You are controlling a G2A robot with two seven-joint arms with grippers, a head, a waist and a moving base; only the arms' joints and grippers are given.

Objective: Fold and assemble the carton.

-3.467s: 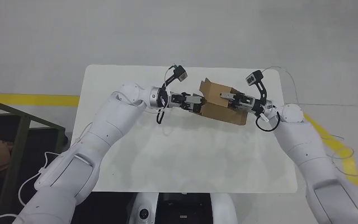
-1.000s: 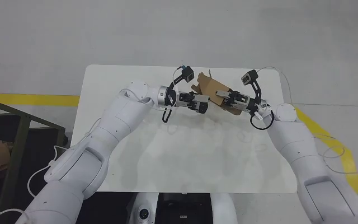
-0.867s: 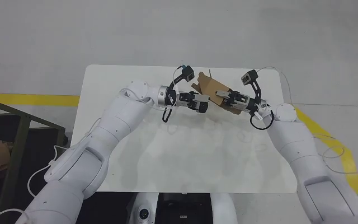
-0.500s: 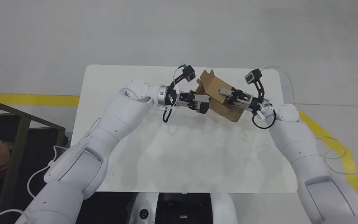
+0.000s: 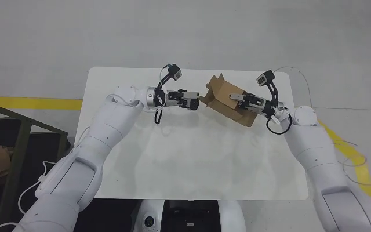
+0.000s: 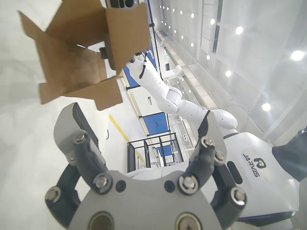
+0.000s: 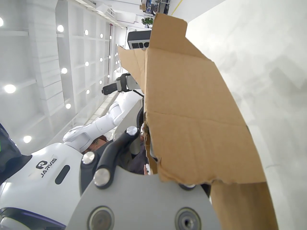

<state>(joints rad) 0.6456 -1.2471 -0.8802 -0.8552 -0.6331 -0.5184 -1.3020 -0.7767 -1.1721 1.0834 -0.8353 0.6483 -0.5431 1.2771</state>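
The desk [image 5: 174, 162] is a white, smooth rectangular slab with rounded corners and a matte top. Over its far right part sits the carton [image 5: 223, 100], a brown box of plain corrugated cardboard. It is half-formed and tilted, its open end turned towards the left arm. Four flaps splay outwards from that mouth. Their cut edges are a little ragged, and creases score the panels. Whether its lower corner touches the desk cannot be told.

The right pincer [image 5: 237, 98] comes in from the right side and is clamped on one side wall of the carton. One dark finger is on the inside face, and the cardboard is pinched between the two. In the right wrist view the panel runs straight out from the metal mounting plate and hides the fingertips.

The left pincer [image 6: 141, 113] is spread wide with nothing between its black, ribbed pads. It lies level with the carton's mouth, just beside the nearest flap and apart from it.
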